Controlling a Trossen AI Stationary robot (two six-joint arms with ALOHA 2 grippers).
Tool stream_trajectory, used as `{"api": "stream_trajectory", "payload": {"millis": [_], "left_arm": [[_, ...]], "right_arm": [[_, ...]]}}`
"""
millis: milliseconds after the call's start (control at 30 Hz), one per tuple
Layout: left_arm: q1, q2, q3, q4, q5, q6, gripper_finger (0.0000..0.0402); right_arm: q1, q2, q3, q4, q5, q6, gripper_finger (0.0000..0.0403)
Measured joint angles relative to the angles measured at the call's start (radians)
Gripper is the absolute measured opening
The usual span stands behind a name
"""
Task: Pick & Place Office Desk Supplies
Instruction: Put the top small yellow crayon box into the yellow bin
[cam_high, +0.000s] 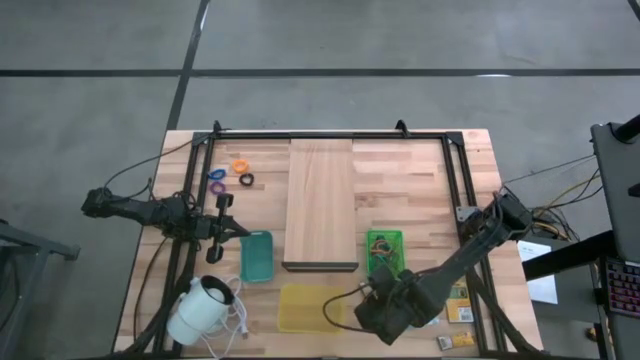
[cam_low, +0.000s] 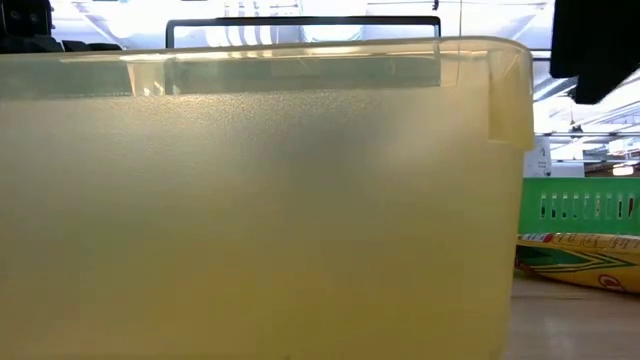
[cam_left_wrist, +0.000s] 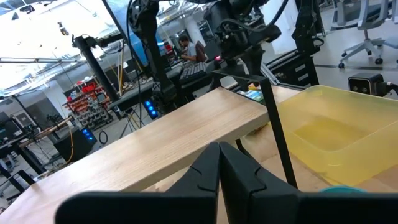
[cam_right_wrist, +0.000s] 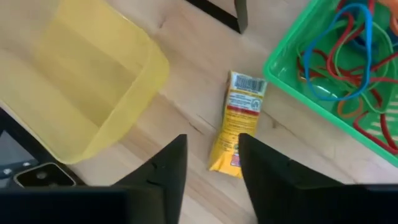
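On the table, between bins:
Packet (cam_right_wrist: 236, 121): slim yellow packet, red band, barcode at one end; lying flat on bare wood.
Neighbours: yellow bin (cam_right_wrist: 81, 81) one side, green basket (cam_right_wrist: 298, 81) of rubber bands (cam_right_wrist: 339, 59) other.
Right gripper (cam_right_wrist: 211, 165): fingers apart, well above the packet's end, holding nothing.
Left gripper (cam_left_wrist: 219, 171): fingers together, empty, near the wooden board (cam_left_wrist: 155, 146).

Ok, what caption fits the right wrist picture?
Open right tool above a yellow packet, between yellow tub and green basket.

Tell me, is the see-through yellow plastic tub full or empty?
Empty. The right wrist view looks into the translucent yellow plastic tub and shows only its bare floor; the small yellow packet lies outside, on the wooden table.
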Motion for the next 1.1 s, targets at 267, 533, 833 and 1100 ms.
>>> {"api": "stream_trajectory", "payload": {"millis": [267, 533, 833, 1100], "left_arm": [[0.001, 0.0, 0.0, 0.0, 0.0, 0.0, 0.0012], [0.001, 0.0, 0.0, 0.0, 0.0, 0.0, 0.0012], [0.001, 0.0, 0.0, 0.0, 0.0, 0.0, 0.0012], [0.001, 0.0, 0.0, 0.0, 0.0, 0.0, 0.0012]], "right_arm": [[0.0, 0.003, -0.018, 0.018, -0.005, -0.011, 0.0203], [0.001, 0.003, -0.098, 0.12, -0.031, 0.062, 0.0206], [0.002, 0.003, -0.204, 0.262, -0.069, 0.104, 0.0206], [0.002, 0.003, -0.308, 0.399, -0.076, 0.105, 0.0206]]}}
